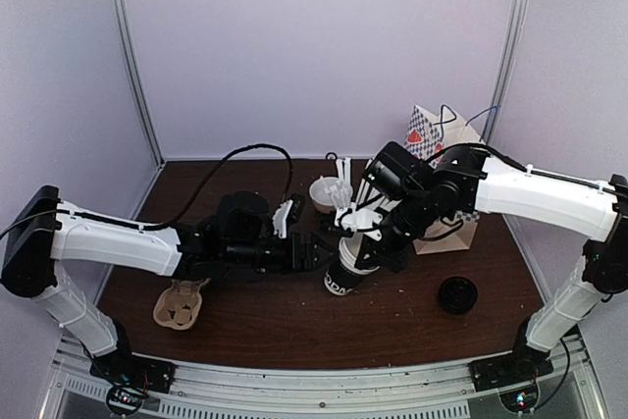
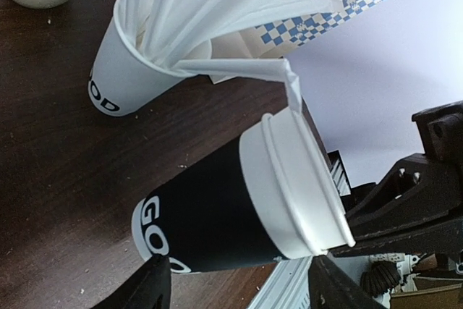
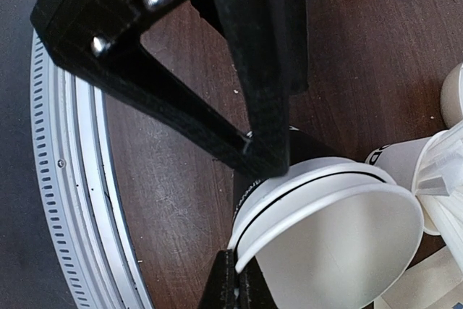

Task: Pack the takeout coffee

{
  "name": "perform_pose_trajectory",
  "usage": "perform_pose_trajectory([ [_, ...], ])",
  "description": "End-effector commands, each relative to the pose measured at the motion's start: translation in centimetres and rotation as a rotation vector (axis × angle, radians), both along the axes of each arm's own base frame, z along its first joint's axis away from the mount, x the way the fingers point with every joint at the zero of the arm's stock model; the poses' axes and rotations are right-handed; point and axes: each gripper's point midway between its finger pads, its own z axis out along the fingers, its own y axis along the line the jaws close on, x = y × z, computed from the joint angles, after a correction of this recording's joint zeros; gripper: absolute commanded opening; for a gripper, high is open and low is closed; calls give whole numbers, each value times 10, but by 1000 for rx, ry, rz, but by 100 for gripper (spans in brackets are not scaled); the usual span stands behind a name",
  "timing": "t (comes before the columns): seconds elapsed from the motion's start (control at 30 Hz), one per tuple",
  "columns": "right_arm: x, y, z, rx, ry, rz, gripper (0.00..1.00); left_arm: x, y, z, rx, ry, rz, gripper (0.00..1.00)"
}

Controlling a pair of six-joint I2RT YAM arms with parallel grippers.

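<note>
One black paper cup [image 1: 340, 280] with white lettering is held tilted over mid-table with no lid, and also shows in the left wrist view [image 2: 210, 215]. A white cup [image 2: 296, 186] is nested in its mouth and sticks out. My right gripper [image 1: 359, 240] reaches down from above and is shut on the white cup's rim [image 3: 318, 197], its fingers pinching at the near edge [image 3: 233, 280]. My left gripper [image 1: 316, 250] is open at the cup's left side [image 2: 239, 280], one finger touching the cup. A black lid [image 1: 457, 294] lies to the right. The second black cup is out of view.
A white cup of stirrers [image 2: 119, 70] stands just behind the black cup, with a cream mug [image 1: 324, 193] behind that. A checkered paper bag [image 1: 437, 139] stands at the back right. A cardboard cup carrier [image 1: 180, 303] lies at the front left.
</note>
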Motion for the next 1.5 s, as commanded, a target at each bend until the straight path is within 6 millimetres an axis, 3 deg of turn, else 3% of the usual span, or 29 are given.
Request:
perform_pose_trajectory([
  [0.0, 2, 12, 9, 24, -18, -4, 0, 0, -21, 30, -113, -33, -31, 68],
  [0.33, 3, 15, 15, 35, -38, -5, 0, 2, -18, 4, -35, 30, -2, 67],
  [0.57, 0, 10, 33, 57, -66, 6, 0, 9, 11, -45, 145, 138, 136, 64],
  [0.73, -10, 7, 32, 61, -35, 44, 0, 9, 16, -54, 181, 159, 153, 64],
  [0.87, 1, 1, 19, 7, -84, 6, 0, 10, 18, -42, 149, 123, 157, 63],
  [1.03, 3, 2, 8, 3, -79, -15, 0, 4, 16, 9, -13, -46, 114, 72],
  [1.13, 1, 6, 6, 7, -56, -9, 0, 0, 7, 25, -64, -76, 62, 74],
  [1.47, 1, 7, 5, 4, -51, -2, 0, -5, -29, 24, -183, -6, -15, 72],
])
